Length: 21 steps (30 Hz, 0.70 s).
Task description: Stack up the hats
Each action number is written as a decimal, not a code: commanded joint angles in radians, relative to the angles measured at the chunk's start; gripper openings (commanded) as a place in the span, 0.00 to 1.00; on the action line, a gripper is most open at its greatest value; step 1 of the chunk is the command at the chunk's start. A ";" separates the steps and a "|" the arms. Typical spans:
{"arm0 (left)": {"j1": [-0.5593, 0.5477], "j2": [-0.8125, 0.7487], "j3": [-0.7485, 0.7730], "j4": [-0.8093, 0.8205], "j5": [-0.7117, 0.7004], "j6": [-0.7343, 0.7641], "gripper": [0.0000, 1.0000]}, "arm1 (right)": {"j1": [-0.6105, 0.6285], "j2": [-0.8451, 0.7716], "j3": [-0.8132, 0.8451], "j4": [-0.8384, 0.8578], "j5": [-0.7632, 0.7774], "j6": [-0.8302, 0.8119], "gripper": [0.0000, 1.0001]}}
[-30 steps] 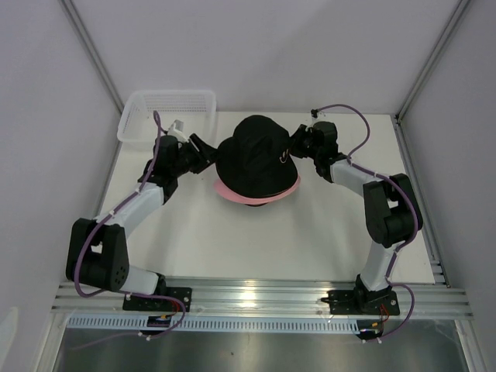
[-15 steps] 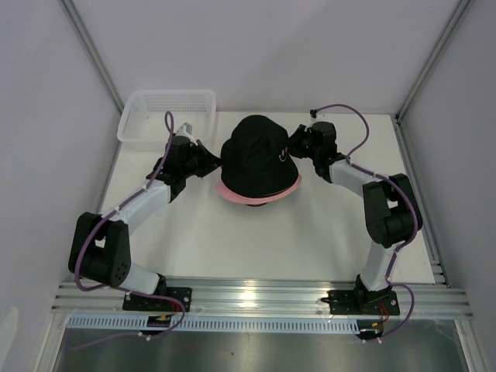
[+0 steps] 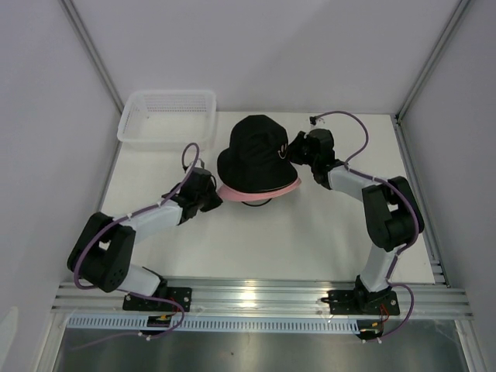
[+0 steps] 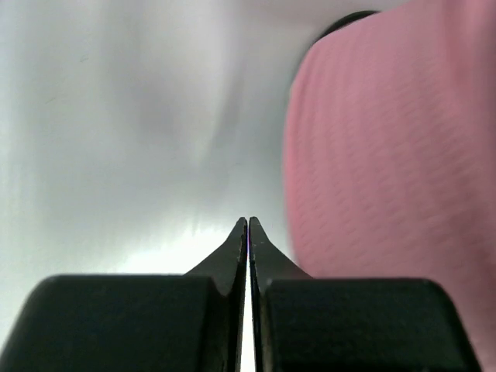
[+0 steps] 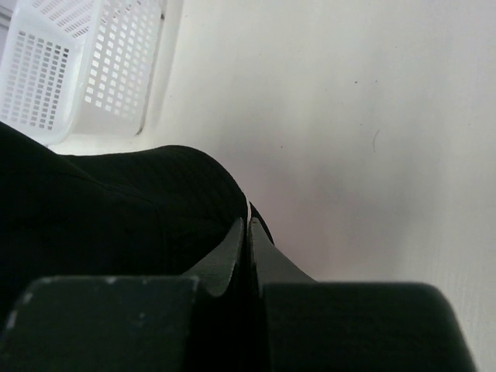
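Note:
A black hat (image 3: 254, 153) with a small light mark sits on top of a pink hat (image 3: 267, 190), of which only the brim shows, at the table's far middle. My right gripper (image 3: 295, 152) is at the black hat's right brim and shut on it; black fabric (image 5: 116, 225) wraps round its tips (image 5: 249, 219). My left gripper (image 3: 218, 200) is low at the pink brim's left edge, shut and empty. In the left wrist view its tips (image 4: 248, 222) meet, with pink fabric (image 4: 387, 155) just to their right.
A white mesh basket (image 3: 167, 116) stands at the far left corner, also seen behind the black hat in the right wrist view (image 5: 70, 70). Grey walls and metal frame posts enclose the white table (image 3: 310, 232).
My left gripper has shut, let go of the black hat's left brim and swung down toward me to the pink brim. The right gripper has held its place on the brim.

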 commanded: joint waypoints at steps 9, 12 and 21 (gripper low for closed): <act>0.027 -0.155 0.071 -0.112 -0.113 0.067 0.03 | -0.038 -0.140 0.087 -0.140 0.061 -0.117 0.70; 0.090 -0.208 0.117 -0.188 -0.086 0.084 0.13 | -0.078 -0.204 0.142 -0.270 0.084 -0.168 0.92; 0.277 -0.418 0.214 -0.313 0.092 0.259 0.99 | -0.155 -0.477 0.164 -0.491 0.241 -0.214 0.99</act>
